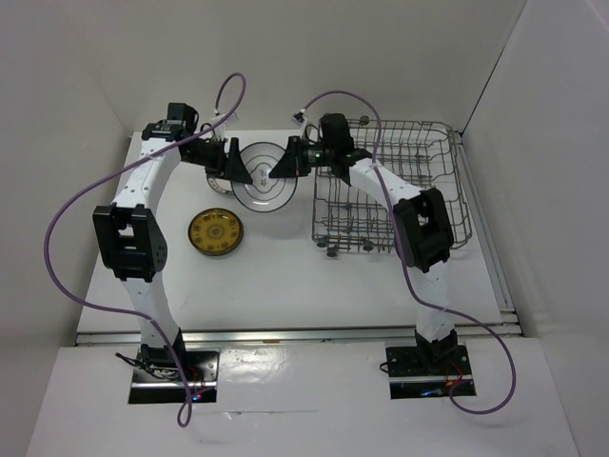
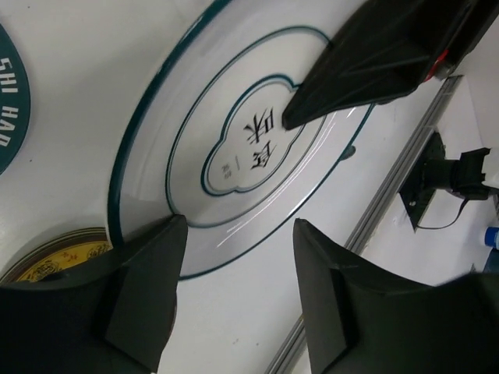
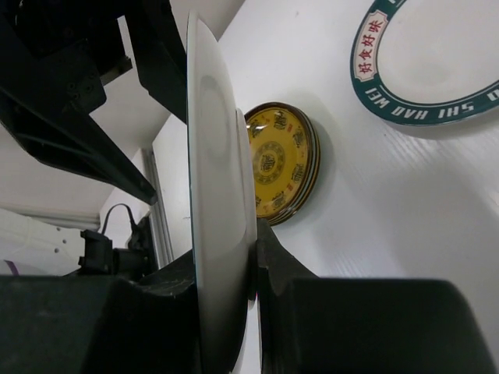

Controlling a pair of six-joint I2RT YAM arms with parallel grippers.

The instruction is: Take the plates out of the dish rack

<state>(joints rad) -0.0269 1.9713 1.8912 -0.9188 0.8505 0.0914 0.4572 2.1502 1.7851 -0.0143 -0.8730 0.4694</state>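
The white plate point(image 1: 264, 183) is held over the tabletop point(image 1: 304, 286), just left of the dish rack point(image 1: 447, 162). The right fingers point(image 3: 271, 253) are clamped on its rim. The left fingers point(image 2: 152, 269) are spread apart at the opposite rim, the plate straight ahead between them. They look well placed to take it, but I cannot tell whether they touch it.

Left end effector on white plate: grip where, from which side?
Take the white plate by its free left rim, from the left. The right end effector pinches the opposite edge; the thin rim fits the left end effector's open fingers.
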